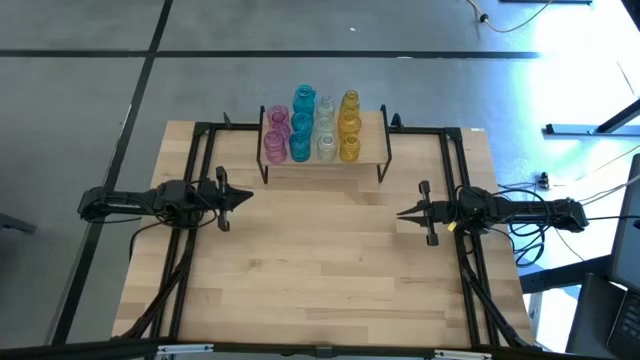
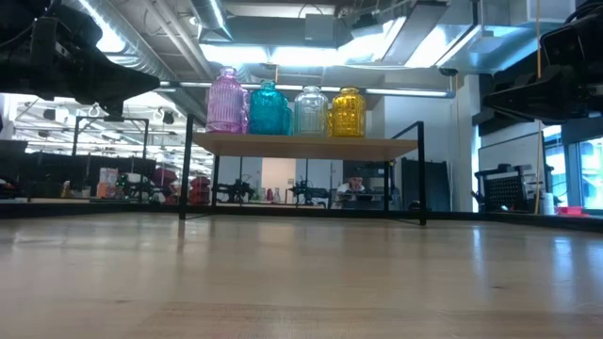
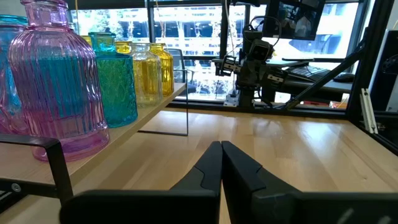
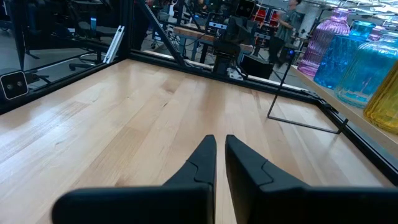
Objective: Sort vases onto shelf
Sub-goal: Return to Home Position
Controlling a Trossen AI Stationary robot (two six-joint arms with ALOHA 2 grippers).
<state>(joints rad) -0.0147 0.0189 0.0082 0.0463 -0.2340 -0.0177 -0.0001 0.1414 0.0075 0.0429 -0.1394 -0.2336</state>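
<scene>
Standing in four color rows on the shelf (image 1: 372, 148) at the top center of the high view, the vases (image 1: 312, 125) run pink, blue, clear, yellow. Left gripper (image 1: 245, 197) and right gripper (image 1: 404, 213) hang closed, empty, over bare table (image 1: 320, 270).

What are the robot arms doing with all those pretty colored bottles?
Nothing right now. The vases all stand on the shelf in color rows: pink, blue, clear, yellow. The left end effector and the right end effector are both shut and empty, hovering over the bare table on either side. The sorting looks finished.
</scene>
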